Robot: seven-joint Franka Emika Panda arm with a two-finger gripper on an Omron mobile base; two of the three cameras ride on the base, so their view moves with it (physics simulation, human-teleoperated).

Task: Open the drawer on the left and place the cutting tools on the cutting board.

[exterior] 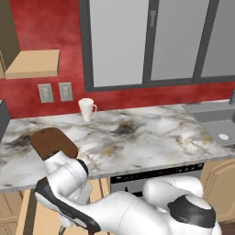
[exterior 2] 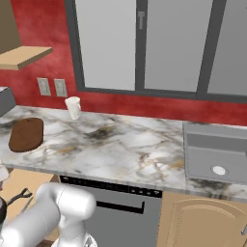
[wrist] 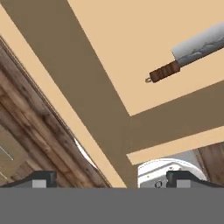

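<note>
Red wall and grey window frames back a marbled bench [exterior: 137,137] in this kitchen. Below its near left edge the arm reaches down, and the hand view looks into the open drawer [wrist: 131,52], whose plain tan floor and darker walls run at a slant across the picture. The fingers [wrist: 112,178] stand spread wide and released, grasping nothing, their two dark tips [wrist: 41,178] low in that view. The knife [wrist: 188,54], silver blade and reddish-brown ribbed handle, lies flat on the drawer floor well beyond the tips and off to the right side of the hand view, touching neither finger. In the right base view a dark forked shape [exterior 2: 19,197] at the near left may be the peeler, though it is too small to be sure. Up on the bench, the oval dark brown cutting board [exterior: 53,142] lies bare at the left, with a white mug [exterior: 86,109] farther back near the wall and a grey sink [exterior 2: 214,154] at the far right.
</note>
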